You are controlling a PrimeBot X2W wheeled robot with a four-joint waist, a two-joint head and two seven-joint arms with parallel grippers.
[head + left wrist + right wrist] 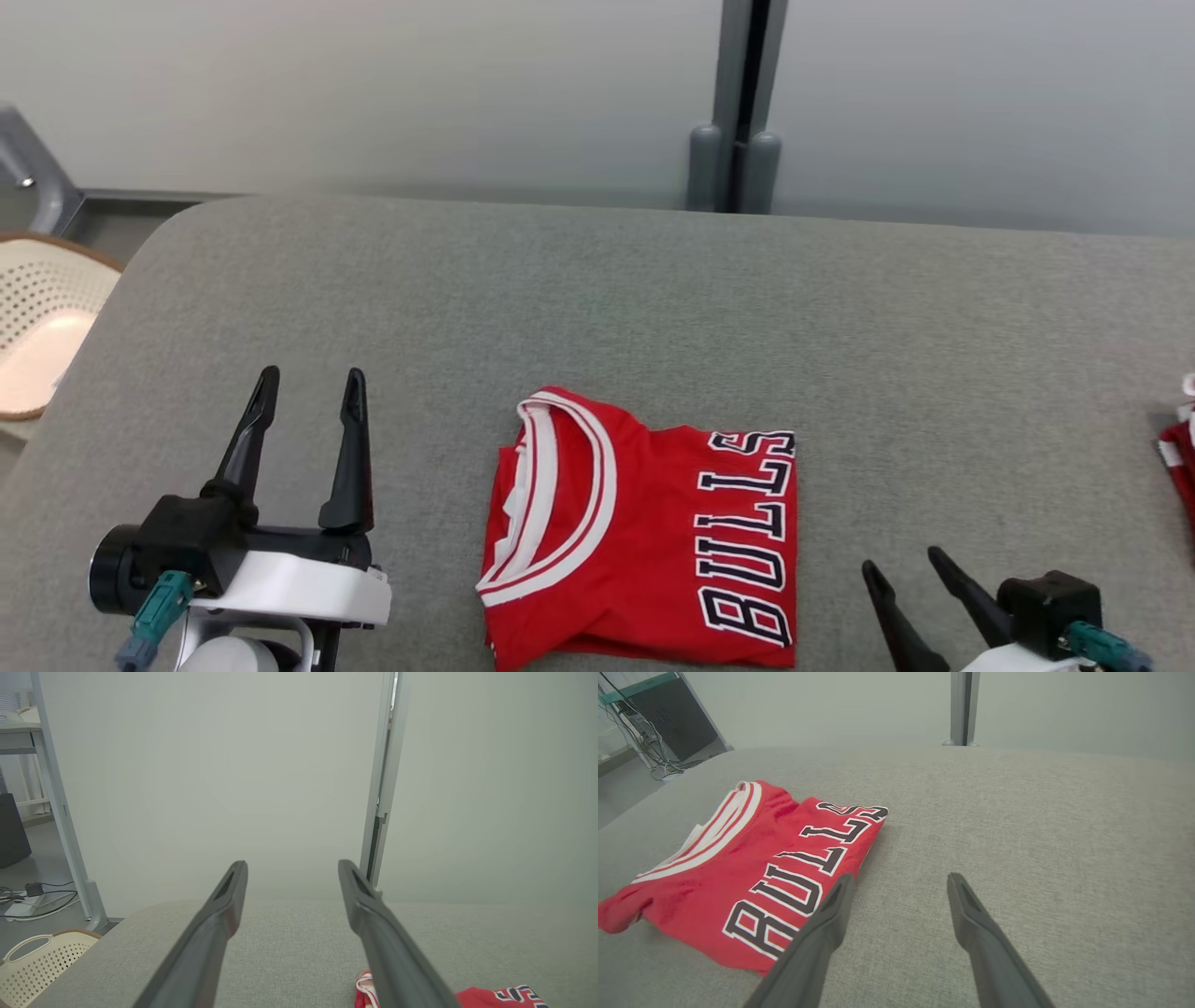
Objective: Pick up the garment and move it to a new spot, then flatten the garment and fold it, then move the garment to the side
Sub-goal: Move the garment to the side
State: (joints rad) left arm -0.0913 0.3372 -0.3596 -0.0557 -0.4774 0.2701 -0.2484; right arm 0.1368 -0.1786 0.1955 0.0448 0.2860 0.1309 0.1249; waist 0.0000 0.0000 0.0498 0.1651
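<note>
Here both arms sit low, left pincer (312, 373) and right pincer (901, 558) splayed wide and empty, flanking the folded red jersey (644, 541).

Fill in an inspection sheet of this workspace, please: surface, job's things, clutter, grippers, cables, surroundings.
Surface: grey fabric top, rounded corner at left.
Job's things: red jersey, folded, lying flat between the grippers.
Clutter: red cloth at the right edge, cut off.
Grippers: left gripper open, empty; right gripper open, empty; both apart from the jersey.
Cables: loose cables on the floor.
Surroundings: pale wall, grey post, perforated basket at left.
</note>
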